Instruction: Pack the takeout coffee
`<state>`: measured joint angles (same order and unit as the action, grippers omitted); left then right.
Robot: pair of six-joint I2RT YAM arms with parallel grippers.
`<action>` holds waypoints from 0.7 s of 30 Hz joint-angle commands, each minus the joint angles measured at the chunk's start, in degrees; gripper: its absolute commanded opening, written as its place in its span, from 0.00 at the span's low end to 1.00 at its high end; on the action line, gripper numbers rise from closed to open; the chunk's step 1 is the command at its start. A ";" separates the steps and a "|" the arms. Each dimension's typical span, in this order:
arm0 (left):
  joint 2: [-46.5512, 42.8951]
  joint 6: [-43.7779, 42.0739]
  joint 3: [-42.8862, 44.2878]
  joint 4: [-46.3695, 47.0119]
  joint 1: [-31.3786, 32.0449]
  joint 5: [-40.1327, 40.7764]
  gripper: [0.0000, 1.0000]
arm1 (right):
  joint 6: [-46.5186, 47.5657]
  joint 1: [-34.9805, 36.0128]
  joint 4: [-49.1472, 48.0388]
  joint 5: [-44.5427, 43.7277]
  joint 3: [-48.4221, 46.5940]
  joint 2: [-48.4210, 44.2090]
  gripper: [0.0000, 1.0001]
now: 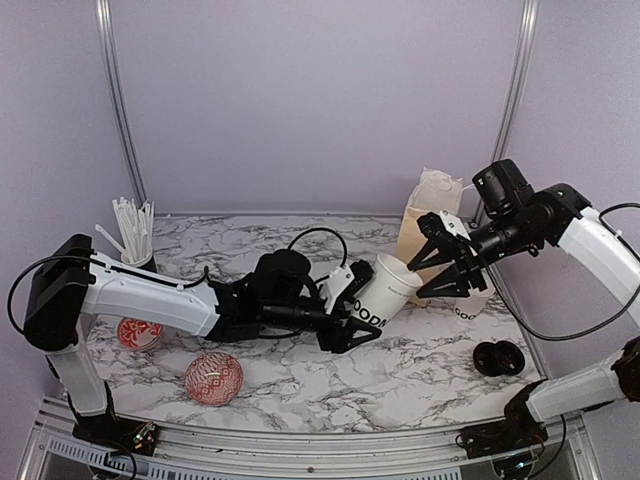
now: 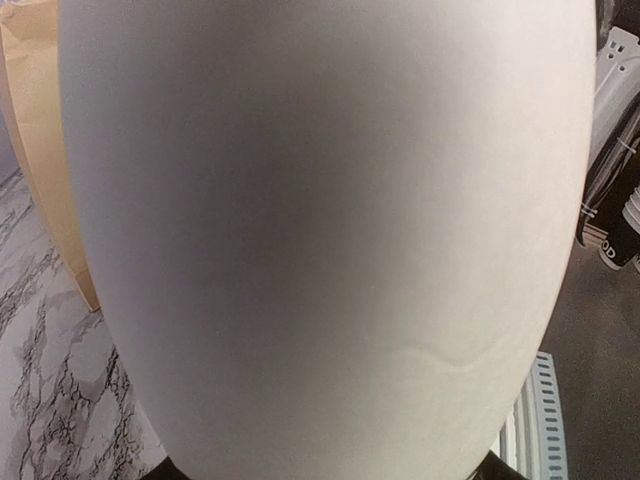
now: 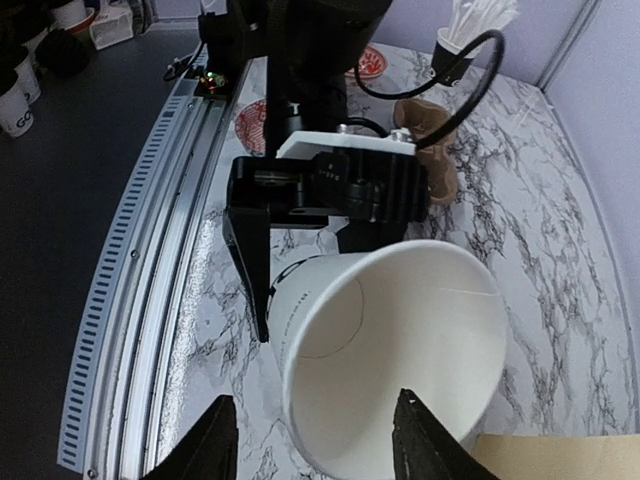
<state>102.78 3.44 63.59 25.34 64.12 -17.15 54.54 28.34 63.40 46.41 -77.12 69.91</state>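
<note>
Currently held cup (image 1: 385, 290): white paper, no lid on; lifted off the desk (image 1: 300, 372) near its middle, pinched low on the body by the left tool (image 1: 350, 315); fills the left wrist view as a blank white wall
Left tool: closed on the cup's sides near the base; one black finger (image 3: 250, 265) runs along the cup wall in the right wrist view
Right tool (image 1: 425, 280): spread, pinching nothing; its two fingertips (image 3: 215, 445) stand either side of the lower rim, apart from it as far as I can tell
Key relation: long axis tilted; base down-left toward the left tool, open mouth up-right, facing the right tool; right tool just beside the rim, so the right arm is the nearer free one; judged a handover or re-grip, with any approach going along that axis
Second cup (image 1: 470, 308): on the desk behind the right tool, beside the paper bag (image 1: 430, 210)
Black lid (image 1: 498, 357): flat on the desk at right, well apart from the held cup; nearer the right arm
Carrier: not identified with certainty; a brown shape (image 3: 428, 150) sits beyond the left tool
Writing: "GOODM" on the held cup, cut off by the tool; "GOOD" on the second cup
Progress (judgement): early; no cup seen lidded or seated in a carrier
</note>
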 commanded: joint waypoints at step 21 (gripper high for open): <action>-26.70 -8.42 -4.84 -24.77 -0.27 31.30 0.99 | -4.22 13.70 -9.23 -22.55 4.07 9.43 0.00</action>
<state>81.62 0.75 55.48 11.35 64.14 -0.64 50.78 36.99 58.28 31.68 -72.97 74.72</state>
